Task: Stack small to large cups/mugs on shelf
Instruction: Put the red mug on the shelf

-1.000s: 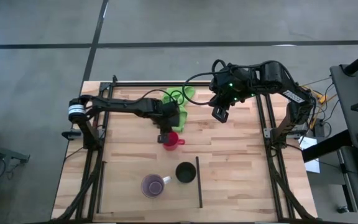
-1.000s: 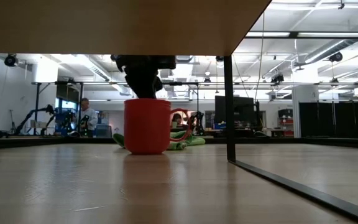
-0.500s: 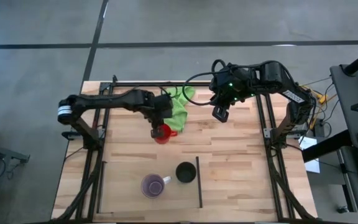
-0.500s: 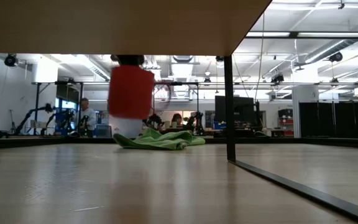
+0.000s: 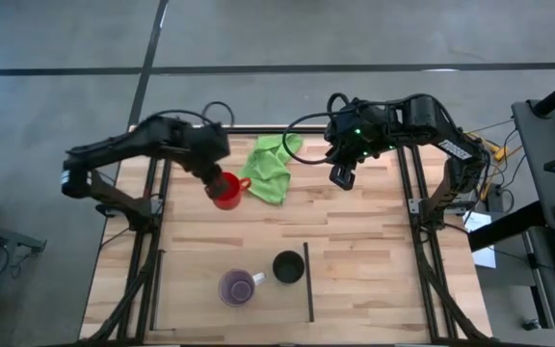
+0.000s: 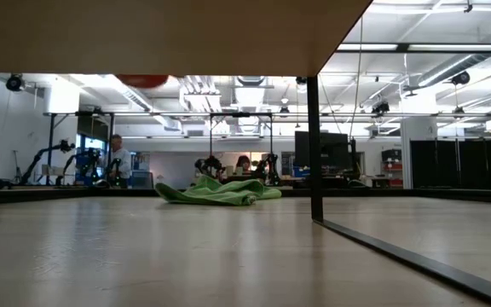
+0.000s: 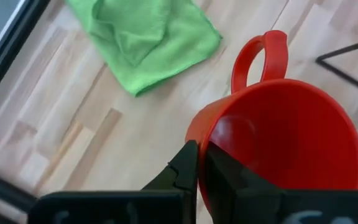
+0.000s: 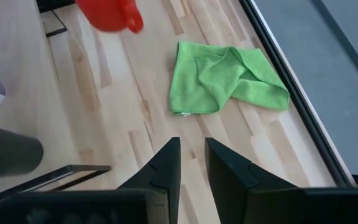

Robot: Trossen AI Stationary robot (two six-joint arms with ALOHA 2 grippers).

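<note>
Low view: red mug [image 6: 141, 80] airborne.

no readable text, labels, brands or numbers anywhere

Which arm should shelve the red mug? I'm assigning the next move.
Left, probably: the left gripper already pinches the red mug by its rim, lifted. The right gripper hovers empty beside the green cloth.

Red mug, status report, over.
Left gripper shut on red mug, lifted off table. Right gripper open, idle beside green cloth. Nothing blocking.
</note>
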